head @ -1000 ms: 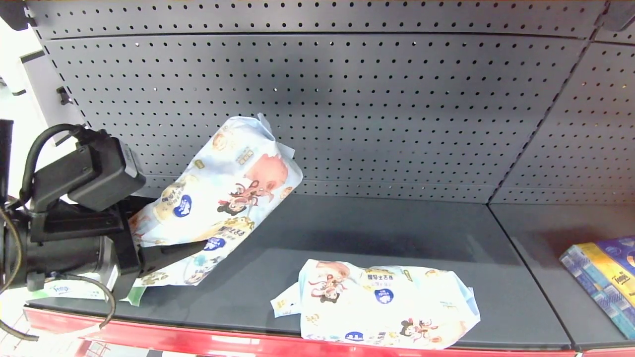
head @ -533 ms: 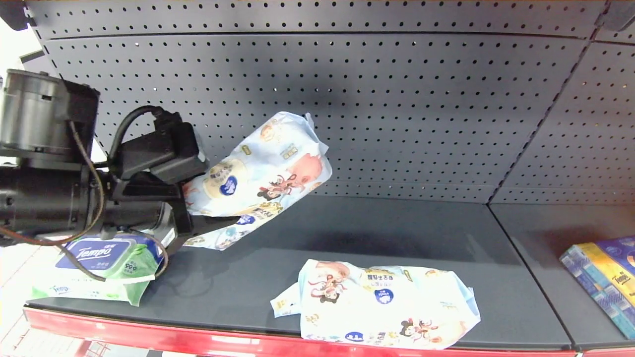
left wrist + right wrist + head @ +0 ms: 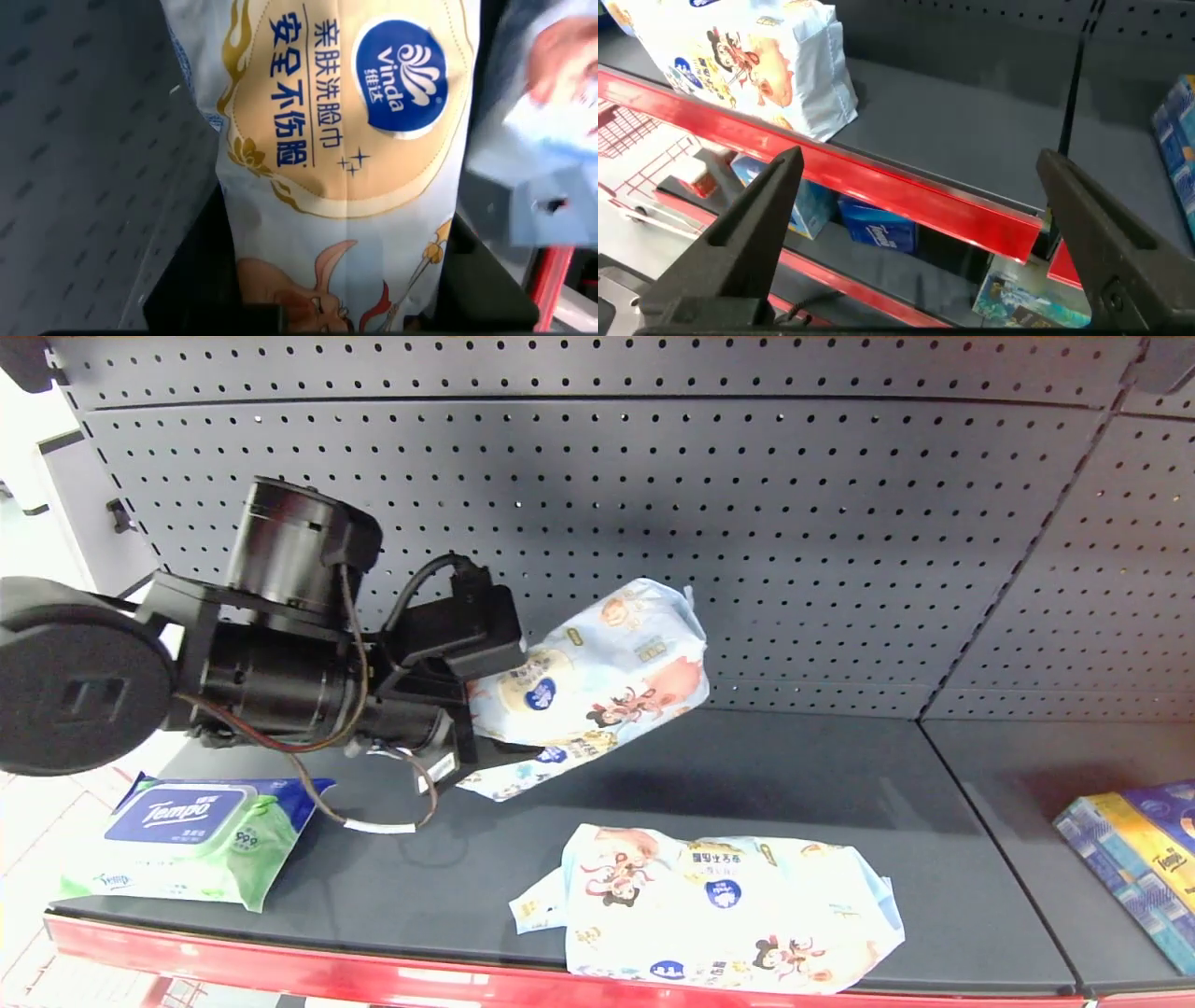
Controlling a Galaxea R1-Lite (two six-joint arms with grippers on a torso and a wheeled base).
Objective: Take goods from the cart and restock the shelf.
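My left gripper [image 3: 485, 747] is shut on a light-blue cartoon-printed tissue pack [image 3: 597, 677], holding it tilted above the dark shelf [image 3: 747, 784], near the pegboard back wall. In the left wrist view the same held pack [image 3: 346, 159] runs between the black fingers [image 3: 196, 280]. A second identical pack [image 3: 728, 910] lies flat near the shelf's red front edge [image 3: 373, 975]; it also appears in the right wrist view [image 3: 766, 56]. My right gripper [image 3: 924, 233] hangs open in front of and below the red shelf edge [image 3: 878, 177], with nothing between its fingers.
A green and blue wet-wipe pack [image 3: 191, 835] lies at the shelf's front left. Blue and yellow boxes [image 3: 1134, 863] stand at the far right. A red wire cart [image 3: 635, 159] and boxed goods [image 3: 868, 224] sit below the shelf.
My left arm has carried the held pack to the right and deeper over the shelf, uncovering the wet-wipe pack at the front left. The flat pack has not moved.
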